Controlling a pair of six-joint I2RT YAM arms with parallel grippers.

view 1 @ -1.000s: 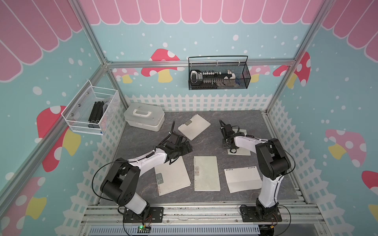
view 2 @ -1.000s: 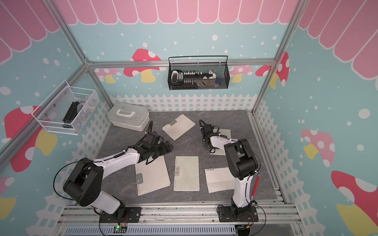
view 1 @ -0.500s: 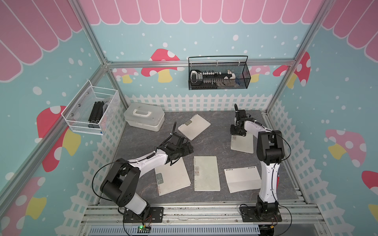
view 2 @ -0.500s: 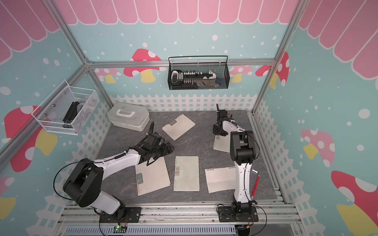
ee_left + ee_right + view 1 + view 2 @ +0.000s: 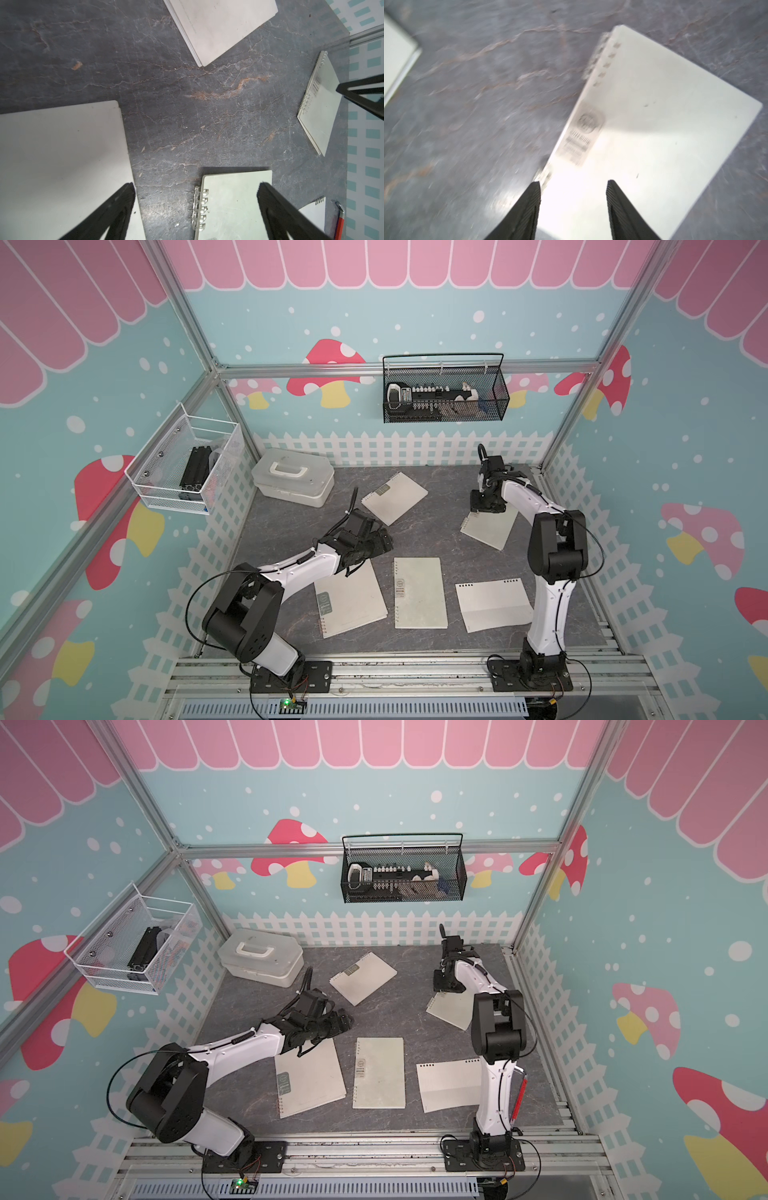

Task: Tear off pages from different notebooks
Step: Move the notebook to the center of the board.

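Observation:
Four cream-white notebooks lie on the grey mat in both top views: one at the back centre (image 5: 395, 497), one at the right (image 5: 490, 526), a larger one at the front left (image 5: 351, 599) and one at the front middle (image 5: 419, 593). A loose page (image 5: 492, 605) with a row of holes lies at the front right. My left gripper (image 5: 380, 541) hovers wide open between the larger notebook (image 5: 62, 155) and the middle one (image 5: 234, 197), holding nothing. My right gripper (image 5: 573, 185) stands open just above the coil edge of the right notebook (image 5: 654, 124), with nothing gripped; that view is blurred.
A white plastic box with a handle (image 5: 293, 483) sits at the back left of the mat. A red pen (image 5: 519, 1094) lies by the right arm's base. Wire baskets hang on the back wall (image 5: 444, 393) and the left wall (image 5: 187, 466). White fence walls ring the mat.
My right gripper moved a little further back, over the right notebook's coil end, and its jaws stand about as wide as before. The left arm has not moved.

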